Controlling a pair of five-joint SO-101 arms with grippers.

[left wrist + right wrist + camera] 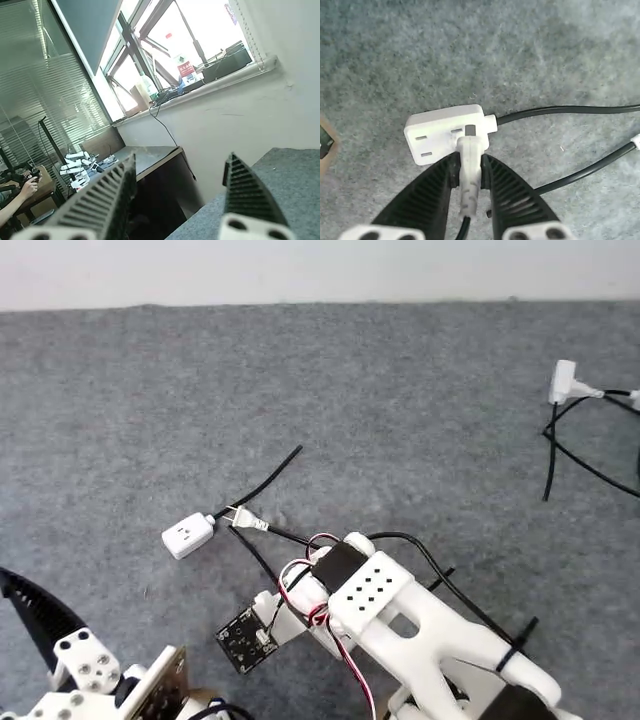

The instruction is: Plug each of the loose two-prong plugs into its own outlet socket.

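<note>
While the right gripper (470,161) is clamped on a white two-prong plug (469,172), the plug's nose touches the outlet socket (440,136) at the end where the socket's black cord (560,111) leaves. Socket lies slots-up on the grey mat (400,420), left of centre. Prongs are hidden, so I cannot tell whether they have entered a slot. Step in hand, as I read it: inserting this first plug. Next move likely calls for squaring the prongs with a slot pair, then pressing in without shoving the unheld socket leftward. Left gripper (181,162), fingers apart and empty, sits at near left, aimed off the table. Second socket (563,382) at far right, cords beside it; whether a plug is seated there is unclear.
</note>
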